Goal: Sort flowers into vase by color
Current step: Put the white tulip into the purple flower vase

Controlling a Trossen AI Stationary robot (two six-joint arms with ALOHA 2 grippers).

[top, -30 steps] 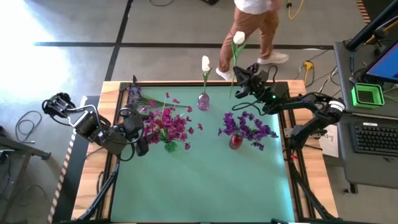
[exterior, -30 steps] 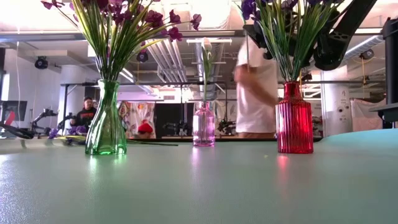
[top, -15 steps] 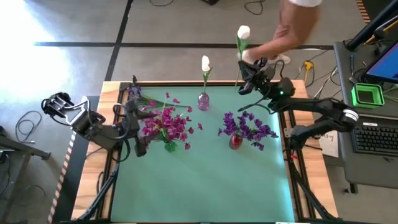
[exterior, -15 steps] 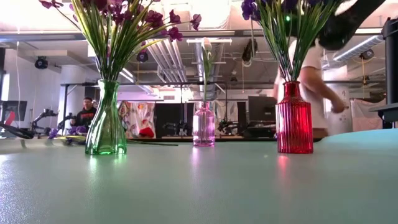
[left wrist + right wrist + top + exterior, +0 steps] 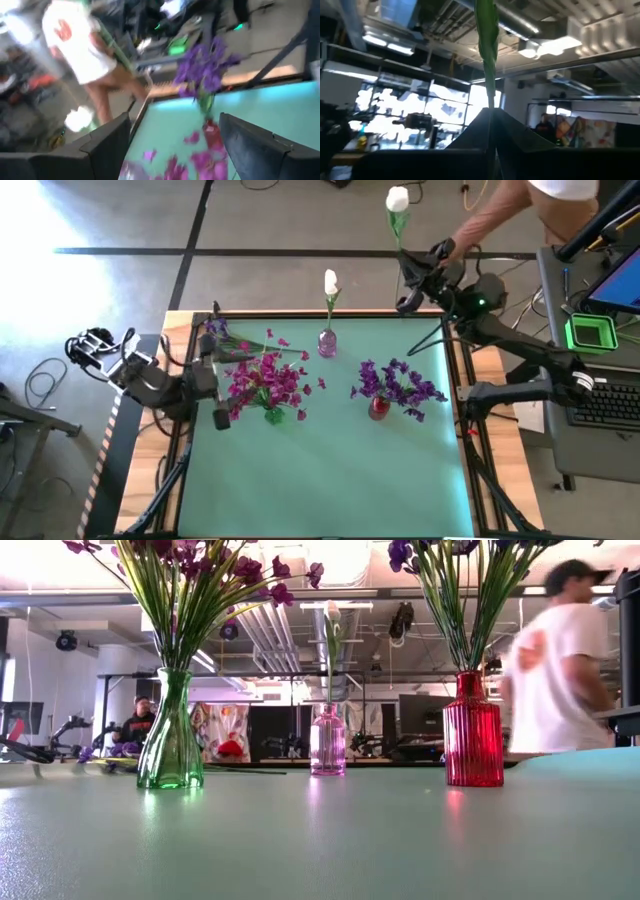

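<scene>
High view: right gripper (image 5: 418,270) is clamping a white flower (image 5: 398,200) by its stem, holding it upright past the table's far edge, off the green mat (image 5: 330,470). The pink vase (image 5: 327,342), w/ one white bud already in it, is sitting well to this gripper's left and nearer the table centre. The red vase (image 5: 378,406) w/ purple blooms is nearer still, below the arm. Left gripper (image 5: 214,390) is hanging just beside the green vase (image 5: 273,415) of magenta blooms; a loose purple stem (image 5: 222,332) is lying beyond it by the far-left corner. A person (image 5: 520,205) is walking close behind the right gripper.

Low view: the three vases are standing in a row; neither gripper is showing. The person is blurring past on the right.

Left wrist view: fingers (image 5: 107,142) are spread apart, gripping nothing, w/ purple blooms ahead.

Right wrist view: both fingers are pinching shut on the thin green stem (image 5: 486,30), which is rising straight up.

Risks, as a guess: the hold is about midway up a long, whippy stem, so the bloom could sway or the stem pivot in the pinch, missing the narrow neck. The passer-by could brush the bloom. Swinging back over the purple bunch could snag it and tip the red vase.
</scene>
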